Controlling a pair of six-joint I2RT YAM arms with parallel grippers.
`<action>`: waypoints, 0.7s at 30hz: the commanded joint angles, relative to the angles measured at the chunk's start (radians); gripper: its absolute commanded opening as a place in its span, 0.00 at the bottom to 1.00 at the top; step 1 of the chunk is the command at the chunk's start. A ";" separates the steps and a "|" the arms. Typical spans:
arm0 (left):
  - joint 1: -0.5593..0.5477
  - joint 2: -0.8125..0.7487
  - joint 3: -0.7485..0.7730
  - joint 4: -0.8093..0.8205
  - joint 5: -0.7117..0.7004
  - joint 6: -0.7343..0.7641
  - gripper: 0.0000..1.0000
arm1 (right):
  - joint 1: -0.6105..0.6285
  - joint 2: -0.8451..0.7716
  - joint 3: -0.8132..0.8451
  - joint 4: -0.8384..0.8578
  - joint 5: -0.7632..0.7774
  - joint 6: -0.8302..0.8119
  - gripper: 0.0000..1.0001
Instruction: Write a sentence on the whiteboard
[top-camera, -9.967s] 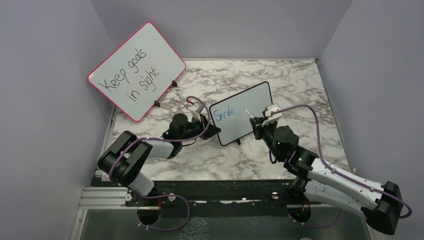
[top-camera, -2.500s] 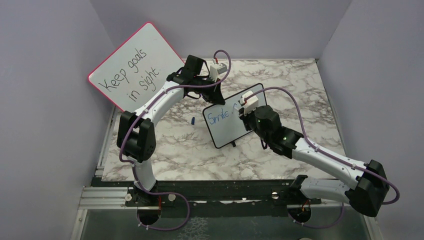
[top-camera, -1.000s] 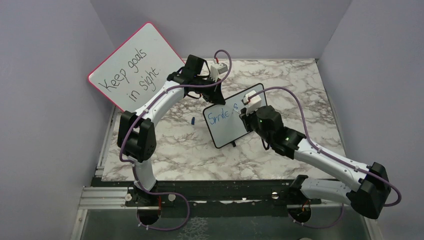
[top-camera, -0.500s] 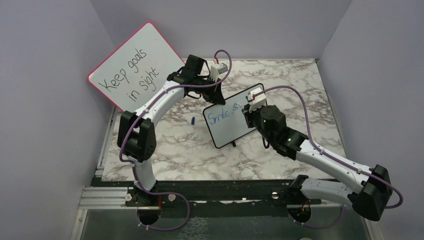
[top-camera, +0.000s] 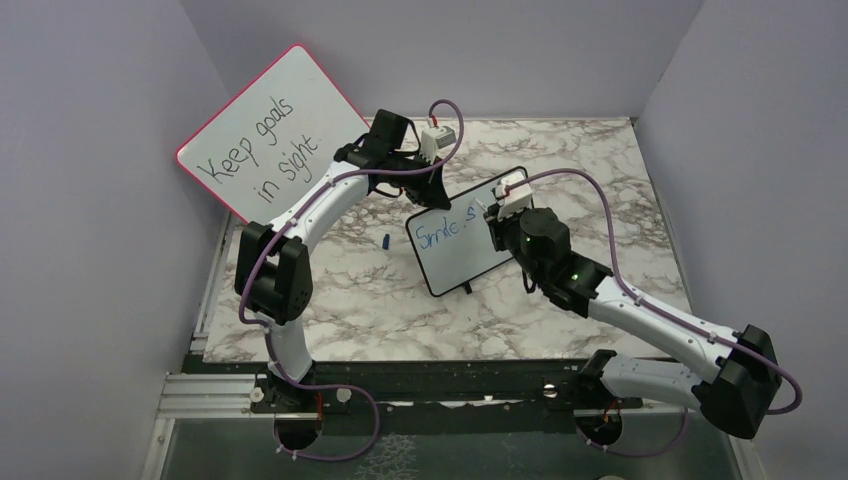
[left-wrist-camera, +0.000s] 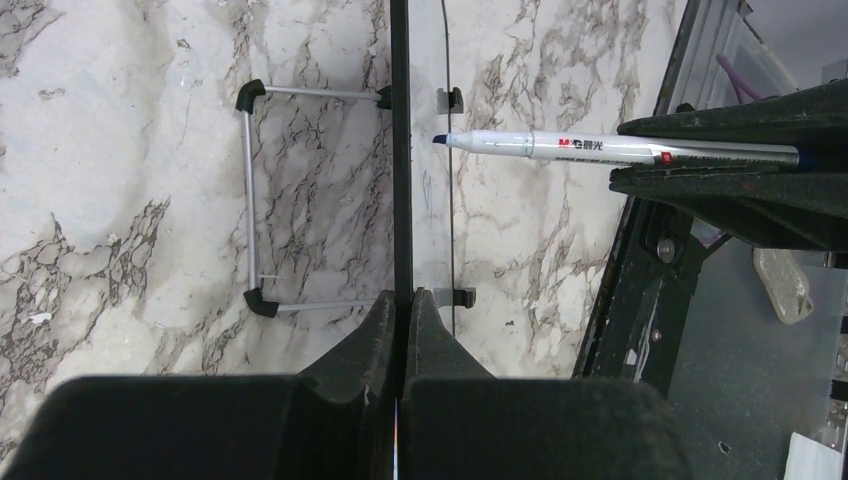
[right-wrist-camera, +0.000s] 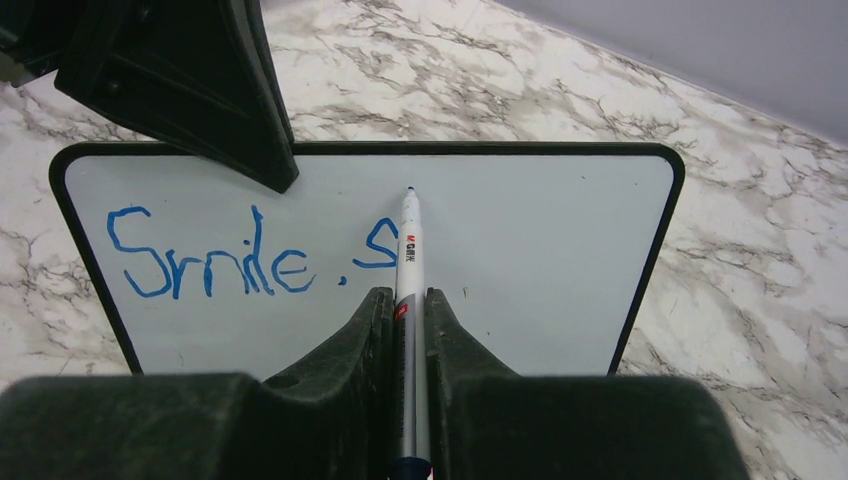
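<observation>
Whiteboard (right-wrist-camera: 540, 270): upright on its little feet, mid-table, face toward the right arm. Sentence (right-wrist-camera: 210, 265) so far: blue "Smile." plus a first "s", all on the upper line. Marker (right-wrist-camera: 408, 250) pinched in right gripper (right-wrist-camera: 402, 300), tip at or just off the surface, right of the "s". Left gripper (left-wrist-camera: 402, 300) pressed together on the top edge, steadying. Next stroke, probably a tall "h": start high, press lightly, match letter spacing, avoid shoving the board back. Red-framed board (top-camera: 270, 140) well apart, rear left.
</observation>
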 joint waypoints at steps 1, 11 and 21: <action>-0.024 0.033 0.010 -0.053 -0.020 0.030 0.00 | -0.011 0.014 -0.008 0.049 0.021 -0.012 0.01; -0.024 0.034 0.012 -0.056 -0.014 0.035 0.00 | -0.019 0.021 -0.007 0.069 0.002 -0.007 0.01; -0.024 0.035 0.014 -0.058 -0.015 0.035 0.00 | -0.024 0.039 0.005 0.006 -0.003 0.002 0.01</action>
